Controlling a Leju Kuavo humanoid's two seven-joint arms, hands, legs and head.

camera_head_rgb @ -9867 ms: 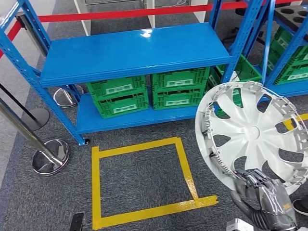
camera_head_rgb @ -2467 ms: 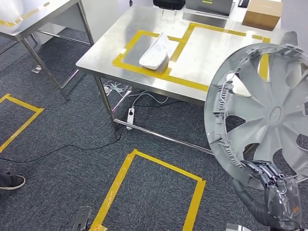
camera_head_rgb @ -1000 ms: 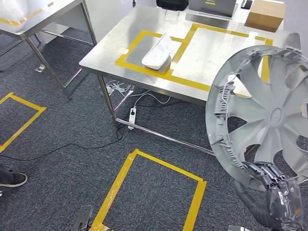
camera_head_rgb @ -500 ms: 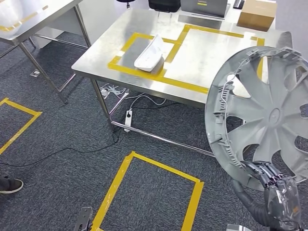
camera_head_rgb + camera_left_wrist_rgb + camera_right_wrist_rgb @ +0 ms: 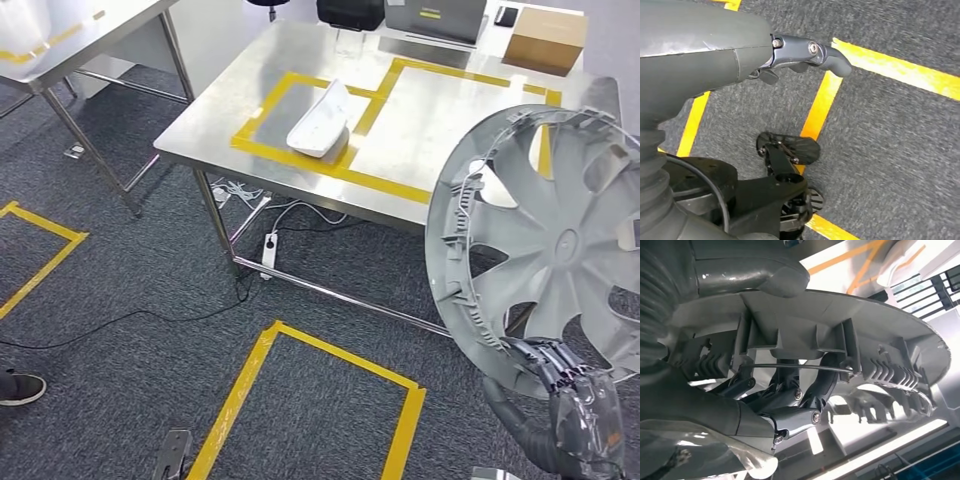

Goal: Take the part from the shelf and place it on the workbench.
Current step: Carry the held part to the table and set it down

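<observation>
Wheel cover (image 5: pixel 555 245) in right hand (image 5: pixel 581 415), before workbench (image 5: pixel 445 110)

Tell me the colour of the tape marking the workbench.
Yellow tape on the steel workbench; clearest in the head view.

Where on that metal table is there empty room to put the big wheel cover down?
The taped rectangle right of the white part is bare, bordered by yellow tape. The left rectangle holds that white part. The far edge is crowded: a cardboard box and dark equipment. The right hand holds the wheel cover.

grey hubcap (image 5: pixel 555 245), steel workbench (image 5: pixel 226 110), yellow tape squares (image 5: pixel 332 165), dark speckled carpet (image 5: pixel 136 270)
</observation>
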